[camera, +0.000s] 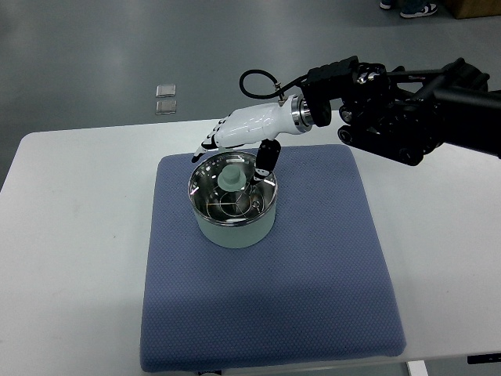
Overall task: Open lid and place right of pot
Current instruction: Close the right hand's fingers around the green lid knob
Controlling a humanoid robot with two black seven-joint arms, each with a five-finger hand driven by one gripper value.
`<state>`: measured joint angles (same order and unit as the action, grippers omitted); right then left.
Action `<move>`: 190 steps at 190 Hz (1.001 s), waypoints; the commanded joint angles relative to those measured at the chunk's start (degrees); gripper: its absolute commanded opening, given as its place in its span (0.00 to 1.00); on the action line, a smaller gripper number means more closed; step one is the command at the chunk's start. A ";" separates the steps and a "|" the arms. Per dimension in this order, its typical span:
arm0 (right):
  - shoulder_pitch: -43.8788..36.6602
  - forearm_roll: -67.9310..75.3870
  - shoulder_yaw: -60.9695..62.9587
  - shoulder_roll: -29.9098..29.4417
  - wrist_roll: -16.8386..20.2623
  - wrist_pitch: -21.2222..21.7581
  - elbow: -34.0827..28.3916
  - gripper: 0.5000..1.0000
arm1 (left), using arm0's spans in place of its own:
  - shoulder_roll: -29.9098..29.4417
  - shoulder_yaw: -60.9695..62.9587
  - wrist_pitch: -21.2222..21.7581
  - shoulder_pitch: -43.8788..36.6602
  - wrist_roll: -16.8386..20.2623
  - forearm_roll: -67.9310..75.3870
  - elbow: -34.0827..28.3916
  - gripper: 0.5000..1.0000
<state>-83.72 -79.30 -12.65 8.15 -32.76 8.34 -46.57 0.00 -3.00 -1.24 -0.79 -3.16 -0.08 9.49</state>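
Note:
A pale green pot (233,227) stands on the blue mat (313,274), towards its far left. A glass lid with a metal rim (232,202) lies on the pot, with a pale green knob (232,177) on top. My right hand (235,153), white with black fingertips, comes in from the right and hovers over the pot's far rim. Its fingers are spread on the far left side of the knob and the thumb (267,159) hangs down on the knob's right. It holds nothing. The left arm is out of view.
The mat lies on a white table (70,235). My black right forearm (407,110) crosses above the table's far right. Two small clear squares (165,99) lie on the grey floor beyond the table. A person's shoes (411,9) show at the top edge.

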 commanded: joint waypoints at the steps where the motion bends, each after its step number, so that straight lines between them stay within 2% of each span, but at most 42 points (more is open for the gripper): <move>1: -0.13 -0.06 -0.01 -0.50 0.07 0.36 0.08 0.77 | 0.00 0.01 0.01 0.00 0.00 -0.01 0.00 1.00; 90: 0.05 -0.42 -0.62 -0.50 0.07 0.71 1.22 0.59 | 0.00 0.01 0.01 0.00 0.00 -0.01 0.00 1.00; 118: 0.05 -0.50 -0.71 -0.50 0.07 0.71 1.22 0.39 | 0.00 0.01 0.01 0.00 0.00 -0.01 0.00 1.00; 131: 0.05 -0.50 -0.71 -0.50 0.07 0.71 1.22 0.38 | 0.00 0.01 0.01 0.00 0.00 -0.01 0.00 1.00; 140: 0.05 -0.50 -0.62 -0.50 0.07 0.71 1.22 0.32 | 0.00 -0.08 -0.07 0.00 0.00 -0.01 0.00 1.00; 190: 0.66 -0.59 -0.62 -0.50 0.07 0.80 1.14 0.30 | 0.00 -0.08 0.01 0.00 0.00 -0.01 0.00 1.00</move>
<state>-83.30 -79.81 -13.28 7.65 -32.69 9.08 -45.35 0.00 -3.07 -1.24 -0.79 -3.16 -0.08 9.49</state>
